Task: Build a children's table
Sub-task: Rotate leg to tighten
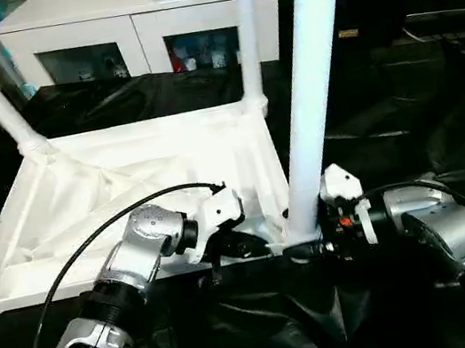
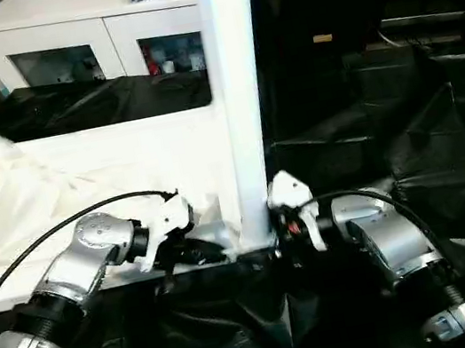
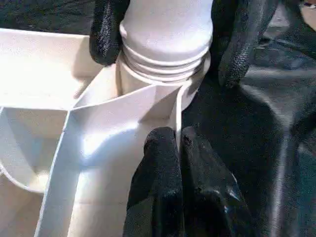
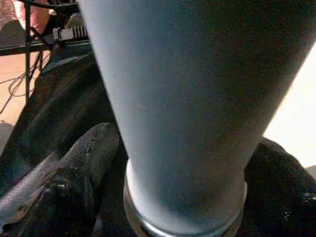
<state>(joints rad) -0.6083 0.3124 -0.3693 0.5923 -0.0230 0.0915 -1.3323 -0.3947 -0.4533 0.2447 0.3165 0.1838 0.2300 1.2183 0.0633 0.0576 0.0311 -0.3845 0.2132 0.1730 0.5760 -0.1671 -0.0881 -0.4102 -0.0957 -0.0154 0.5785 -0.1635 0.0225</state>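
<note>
The tabletop (image 1: 127,188) lies upside down on a black cloth (image 1: 406,134), ribs up, filling the scene from 9 to 12 o'clock. A leg (image 1: 310,79) stands in the near corner socket at about 5 o'clock of the slab; two more legs rise from the far corners at 10 and 12 o'clock. The left end effector (image 3: 178,143) is clenched on the thin rim wall just beside that near socket, pinning the slab. The right end effector (image 1: 304,250) straddles the foot of the leg, its fingers (image 3: 237,44) spread on either side of the tube; whether they press it I cannot tell. The thread rings above the socket collar suggest the leg is not fully seated. To finish well, I would keep the left pinch firm so the slab cannot slide on the slick cloth, hold the tube low and square, and turn it upright rather than lean it, since a tilt could jam the thread. Beyond the cloth, at 12 o'clock, stands a white cabinet (image 1: 144,27) with glass doors and clutter on top.
</note>
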